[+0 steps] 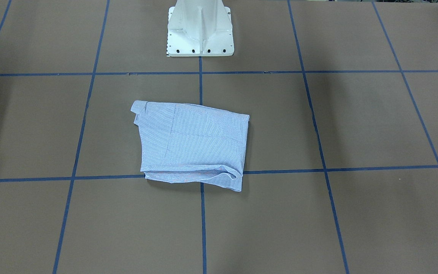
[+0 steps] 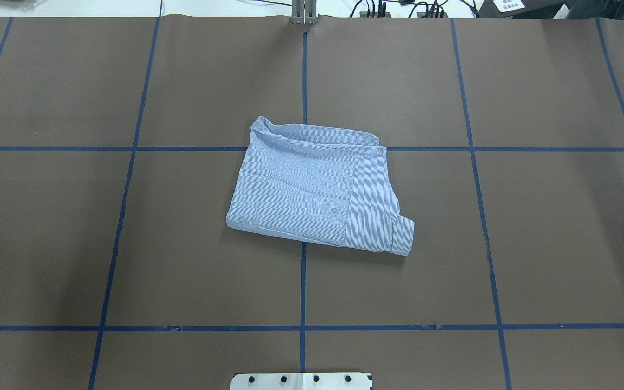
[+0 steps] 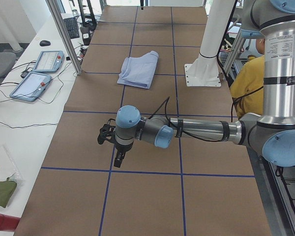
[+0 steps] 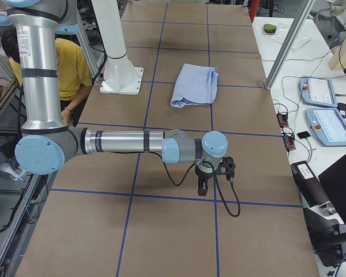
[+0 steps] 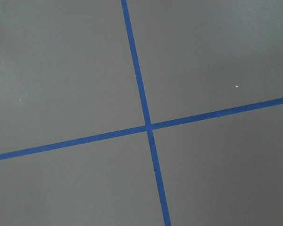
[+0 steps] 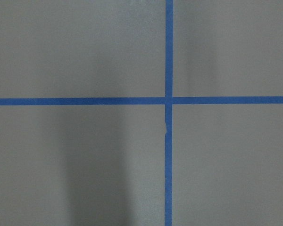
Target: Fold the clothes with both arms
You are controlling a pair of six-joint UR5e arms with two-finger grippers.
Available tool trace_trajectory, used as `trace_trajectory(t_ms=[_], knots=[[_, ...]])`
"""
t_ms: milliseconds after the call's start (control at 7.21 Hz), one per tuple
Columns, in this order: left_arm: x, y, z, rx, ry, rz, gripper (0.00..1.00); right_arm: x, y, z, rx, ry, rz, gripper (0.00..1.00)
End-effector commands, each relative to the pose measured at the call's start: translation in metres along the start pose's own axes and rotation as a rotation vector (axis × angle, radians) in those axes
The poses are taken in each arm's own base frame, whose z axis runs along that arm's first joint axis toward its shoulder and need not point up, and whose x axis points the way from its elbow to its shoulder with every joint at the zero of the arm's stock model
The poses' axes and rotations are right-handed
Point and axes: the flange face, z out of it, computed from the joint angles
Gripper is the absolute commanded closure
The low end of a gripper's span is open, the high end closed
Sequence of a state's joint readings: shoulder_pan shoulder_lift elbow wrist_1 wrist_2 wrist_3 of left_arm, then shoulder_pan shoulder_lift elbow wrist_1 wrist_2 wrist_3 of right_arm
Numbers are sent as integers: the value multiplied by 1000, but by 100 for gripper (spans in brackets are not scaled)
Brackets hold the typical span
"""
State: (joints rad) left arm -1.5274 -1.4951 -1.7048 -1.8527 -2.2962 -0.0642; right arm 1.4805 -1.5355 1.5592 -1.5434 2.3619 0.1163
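Observation:
The clothes are one light blue-and-white striped shirt (image 1: pixel 196 146), folded into a compact rectangle at the middle of the brown table (image 2: pixel 317 189). It lies flat with a cuff at one corner, and nothing touches it. Neither arm shows in the overhead or front-facing views. In the exterior left view the near arm reaches over the table, its left gripper (image 3: pixel 119 158) pointing down far from the shirt (image 3: pixel 137 71). In the exterior right view the right gripper (image 4: pixel 203 187) also hangs over bare table, far from the shirt (image 4: pixel 195 85). Both grippers are open. Both wrist views show only tabletop and blue tape.
The white pedestal base (image 1: pixel 200 30) stands behind the shirt. Blue tape lines (image 2: pixel 304 281) grid the table. A person in a yellow top (image 3: pixel 250 73) sits behind the robot. Teach pendants (image 3: pixel 37 83) and cables lie on the white side bench, beside a metal post (image 3: pixel 64 34).

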Motion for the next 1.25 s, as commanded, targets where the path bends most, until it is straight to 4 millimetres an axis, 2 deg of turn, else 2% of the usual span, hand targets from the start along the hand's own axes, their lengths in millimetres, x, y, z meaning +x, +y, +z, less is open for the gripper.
trace_trajectory(t_ms=[0, 139, 277, 416, 693, 1109], knots=[[7, -4, -13, 28, 11, 14, 0, -2, -3, -1, 2, -5, -1, 0], [7, -12, -10, 30, 11, 21, 0, -3, -3, -2, 4, -7, -8, 0], [12, -19, -17, 40, 19, 25, 0, -7, -2, -4, 6, -29, -16, 0], [9, -13, -14, 39, 21, 26, 0, -14, -2, -7, 9, -69, -17, 0], [14, -15, -20, 51, 11, 33, 0, -10, -2, -5, 17, -50, -24, 0], [17, -24, -18, 53, 22, 43, 0, -9, 0, -6, 18, -49, -23, 0]])
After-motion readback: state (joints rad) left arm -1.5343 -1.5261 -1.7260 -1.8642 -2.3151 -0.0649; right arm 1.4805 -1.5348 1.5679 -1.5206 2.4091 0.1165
